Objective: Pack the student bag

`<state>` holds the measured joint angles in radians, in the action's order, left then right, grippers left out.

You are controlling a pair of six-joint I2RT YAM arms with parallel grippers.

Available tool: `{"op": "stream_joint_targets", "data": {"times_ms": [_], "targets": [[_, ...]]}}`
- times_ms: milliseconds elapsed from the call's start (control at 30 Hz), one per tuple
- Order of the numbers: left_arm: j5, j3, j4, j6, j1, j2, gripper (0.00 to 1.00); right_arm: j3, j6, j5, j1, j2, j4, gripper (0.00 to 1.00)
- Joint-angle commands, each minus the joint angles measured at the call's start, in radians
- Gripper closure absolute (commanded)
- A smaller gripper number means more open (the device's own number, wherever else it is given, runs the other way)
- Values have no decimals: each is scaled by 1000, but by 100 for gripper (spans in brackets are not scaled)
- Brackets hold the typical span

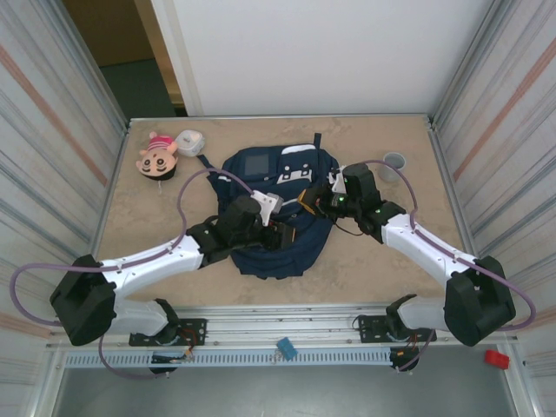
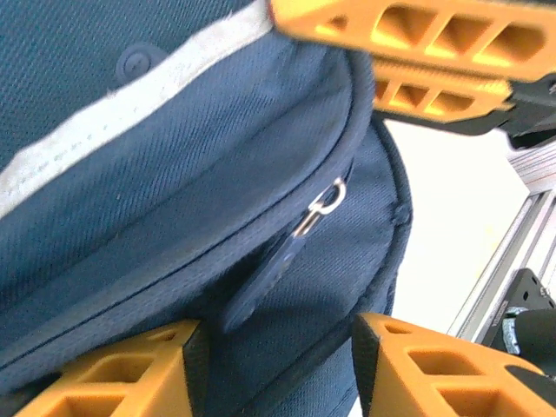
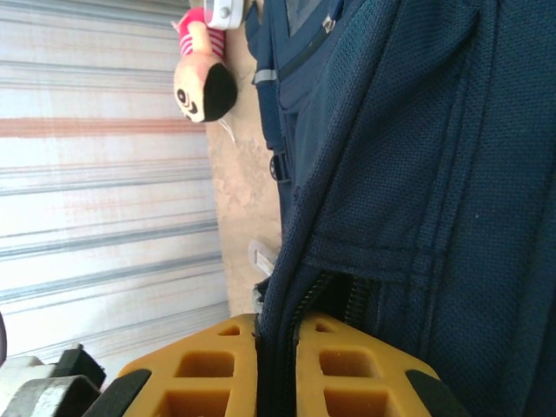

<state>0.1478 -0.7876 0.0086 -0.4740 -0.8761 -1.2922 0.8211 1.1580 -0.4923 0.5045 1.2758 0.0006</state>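
Observation:
The navy student bag [image 1: 276,174] lies flat mid-table, its grey patch toward the back. My right gripper [image 1: 314,201] is at the bag's right side; in the right wrist view it [image 3: 278,369] is shut on the bag's zipper edge [image 3: 300,304], pinching the fabric. My left gripper [image 1: 282,233] is over the bag's near part. In the left wrist view it [image 2: 274,369] stands open, with bag fabric [image 2: 174,174] between its orange fingers [image 2: 113,373]. A dark zipper pull [image 2: 276,261] hangs just above the gap. The right gripper's orange fingers [image 2: 417,43] show at the top.
A plush doll [image 1: 159,155] and a white round object [image 1: 191,141] lie at the back left. A grey cup [image 1: 393,162] stands at the back right. Metal walls close in both sides. A blue piece [image 1: 286,348] and a red piece [image 1: 496,358] sit by the front rail.

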Motion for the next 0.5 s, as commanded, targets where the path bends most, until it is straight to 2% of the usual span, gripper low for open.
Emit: {"op": "stream_joint_targets", "data": {"times_ms": [0,133,200,467], "targets": [[11,-45,140,67,9,14,53,47,-36,-71,35,-33,35,100],[28,-43,189,76,9,1,53,47,-40,-71,37,-36,29,100],[28,-48,197,76,9,-13,57,47,-43,-70,36,-39,25,100],[-43,-64,92,46,13,-32,91,56,-73,-70,33,-52,-15,100]]}}
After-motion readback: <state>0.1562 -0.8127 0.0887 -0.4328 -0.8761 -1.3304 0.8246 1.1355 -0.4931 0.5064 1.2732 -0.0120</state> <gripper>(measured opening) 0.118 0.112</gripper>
